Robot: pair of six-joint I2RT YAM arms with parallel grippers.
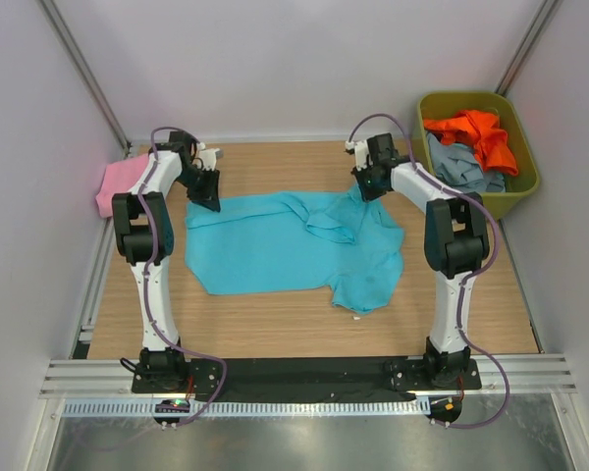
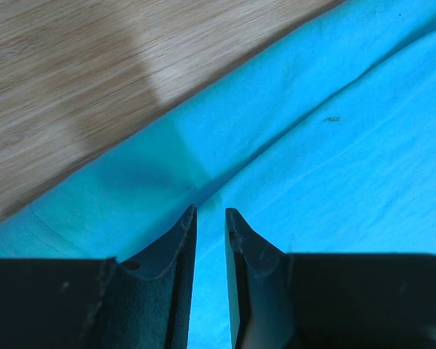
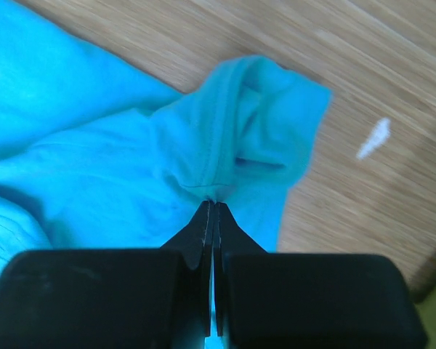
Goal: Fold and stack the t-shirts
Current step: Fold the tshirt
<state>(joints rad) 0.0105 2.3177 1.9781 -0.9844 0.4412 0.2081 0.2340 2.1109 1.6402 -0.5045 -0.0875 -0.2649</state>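
Note:
A large turquoise t-shirt (image 1: 285, 245) lies spread and rumpled on the wooden table. My left gripper (image 1: 208, 196) is at its far left corner. In the left wrist view the gripper (image 2: 211, 211) has its jaws a narrow gap apart, tips down at a crease of the turquoise cloth (image 2: 312, 145), which shows through the gap. My right gripper (image 1: 368, 186) is at the shirt's far right part. In the right wrist view the gripper (image 3: 214, 203) is shut on a bunched fold of the turquoise cloth (image 3: 94, 145). A pink t-shirt (image 1: 118, 182) lies at the far left edge.
An olive-green bin (image 1: 525, 186) stands at the back right, holding an orange t-shirt (image 1: 481, 132) and a grey-blue one (image 1: 461, 167). A small white scrap (image 1: 356, 316) lies on the wood near the shirt's front edge. White walls close in the table on three sides.

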